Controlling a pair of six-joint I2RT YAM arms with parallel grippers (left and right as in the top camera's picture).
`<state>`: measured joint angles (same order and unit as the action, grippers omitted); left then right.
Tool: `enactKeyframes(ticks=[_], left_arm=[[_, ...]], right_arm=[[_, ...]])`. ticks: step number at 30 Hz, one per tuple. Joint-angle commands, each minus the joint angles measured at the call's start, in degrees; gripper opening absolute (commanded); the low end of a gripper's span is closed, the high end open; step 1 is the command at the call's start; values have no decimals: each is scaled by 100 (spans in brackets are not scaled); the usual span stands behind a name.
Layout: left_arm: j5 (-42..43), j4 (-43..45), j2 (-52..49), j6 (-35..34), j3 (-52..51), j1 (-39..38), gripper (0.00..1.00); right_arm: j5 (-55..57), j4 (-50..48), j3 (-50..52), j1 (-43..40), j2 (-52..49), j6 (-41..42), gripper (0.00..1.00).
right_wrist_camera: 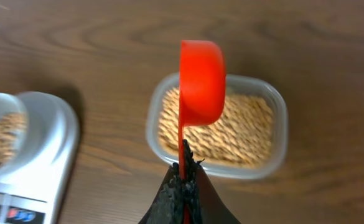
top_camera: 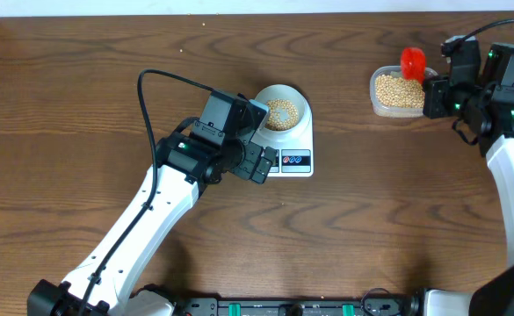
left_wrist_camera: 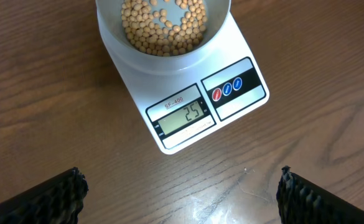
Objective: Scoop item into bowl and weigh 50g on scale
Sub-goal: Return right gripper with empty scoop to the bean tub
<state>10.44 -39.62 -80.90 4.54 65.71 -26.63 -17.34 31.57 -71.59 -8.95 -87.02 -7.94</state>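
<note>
The pale bowl (top_camera: 282,108) stands on the white scale (top_camera: 302,140) and holds a layer of tan beans (left_wrist_camera: 163,25). In the left wrist view the scale's display (left_wrist_camera: 185,116) reads 25. My left gripper (left_wrist_camera: 180,194) hovers wide open just in front of the scale, nothing between its fingers. At the far right my right gripper (right_wrist_camera: 185,177) is shut on the thin handle of a red scoop (right_wrist_camera: 201,81). The scoop is turned on its side above a clear tub (top_camera: 373,98) of beans (right_wrist_camera: 244,130).
The clear tub sits on the brown wooden table (top_camera: 371,228) at the back right, about a hand's width from the scale. A black cable (top_camera: 164,81) loops over the left arm.
</note>
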Motion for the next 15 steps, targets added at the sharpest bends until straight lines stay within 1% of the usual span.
enactKeyframes(ticks=[1, 10, 15], left_arm=[[50, -7, -44, 39, -13, 26, 100], [50, -7, -44, 39, -13, 26, 100], [50, -7, -44, 39, -13, 26, 100]], right_arm=[[358, 63, -50, -22, -361, -4, 1], [507, 85, -50, -17, -1021, 44, 1], [-42, 76, -50, -17, -1180, 216, 1]])
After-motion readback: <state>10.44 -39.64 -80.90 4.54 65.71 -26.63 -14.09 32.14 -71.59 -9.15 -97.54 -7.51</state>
